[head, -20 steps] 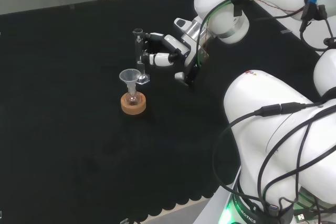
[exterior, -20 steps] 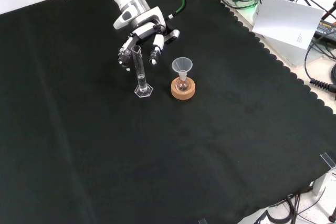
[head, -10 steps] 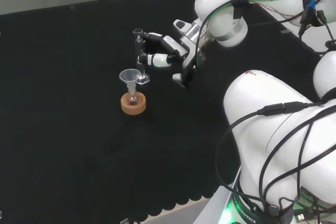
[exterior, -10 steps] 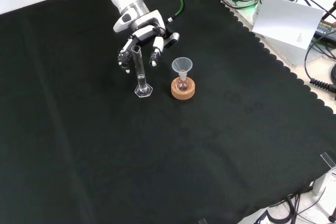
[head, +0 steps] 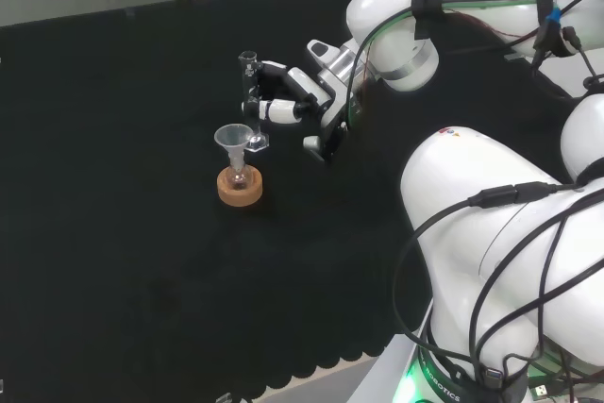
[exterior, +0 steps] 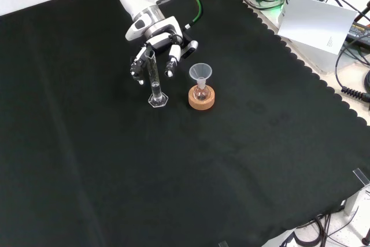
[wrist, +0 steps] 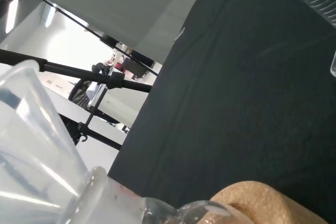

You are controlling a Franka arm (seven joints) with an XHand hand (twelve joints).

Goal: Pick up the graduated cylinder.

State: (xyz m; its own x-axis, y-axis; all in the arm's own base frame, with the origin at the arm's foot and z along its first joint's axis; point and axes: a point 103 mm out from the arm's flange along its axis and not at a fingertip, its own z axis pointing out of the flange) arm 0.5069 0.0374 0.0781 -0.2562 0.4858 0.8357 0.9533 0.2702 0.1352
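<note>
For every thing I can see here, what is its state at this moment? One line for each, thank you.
Cylinder: upright on the cloth, not lifted.
Hand: around the cylinder's upper part, fingers bent on both sides; contact unclear.
Funnel: upright in the flask's neck.
Flask: upright in its cork ring.

Cylinder (exterior: 154,79) top overlapping the hand (exterior: 157,50) in the front view, contact between them unclear, funnel (wrist: 37,166) and cork ring (wrist: 262,205) cut off by the wrist view's edge
</note>
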